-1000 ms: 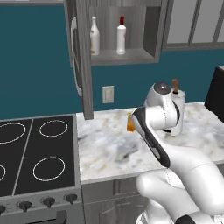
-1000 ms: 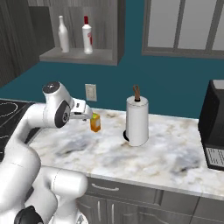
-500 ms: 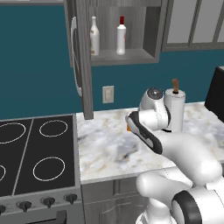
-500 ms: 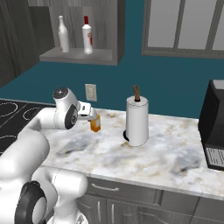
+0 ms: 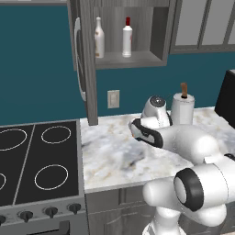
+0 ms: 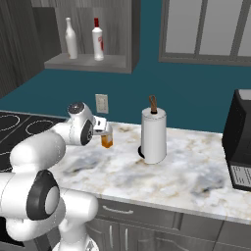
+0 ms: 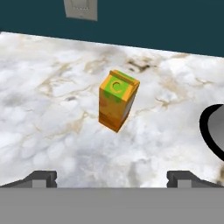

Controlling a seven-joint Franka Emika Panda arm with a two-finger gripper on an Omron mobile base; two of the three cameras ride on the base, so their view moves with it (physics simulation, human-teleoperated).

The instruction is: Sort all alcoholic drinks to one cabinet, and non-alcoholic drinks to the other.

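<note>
An orange and green juice carton (image 7: 117, 100) stands upright on the marble counter (image 7: 52, 109), just ahead of and between my open fingers. In the right base view my gripper (image 6: 102, 128) hovers right above the carton (image 6: 107, 141), empty. Two bottles stand on the shelf of the open upper cabinet (image 5: 133, 57): a white bottle (image 5: 98, 37) and a red-capped bottle (image 5: 127, 37). Seen from the right base, the white bottle (image 6: 71, 38) and red-capped bottle (image 6: 97, 40) share that shelf. A second upper cabinet (image 6: 206, 29) to the right has its glass doors closed.
A paper towel roll (image 6: 153, 135) stands on its holder right of the carton. A black appliance (image 6: 240, 142) sits at the counter's far right. The stove (image 5: 32, 156) lies to the left. The open cabinet door (image 5: 85, 59) hangs over the counter's left end. A wall outlet (image 7: 81, 9) sits behind the carton.
My arm has folded lower and the hand has swung in toward the wall, closer over the carton. The carton and bottles have stayed put; the jaws remain wide.
</note>
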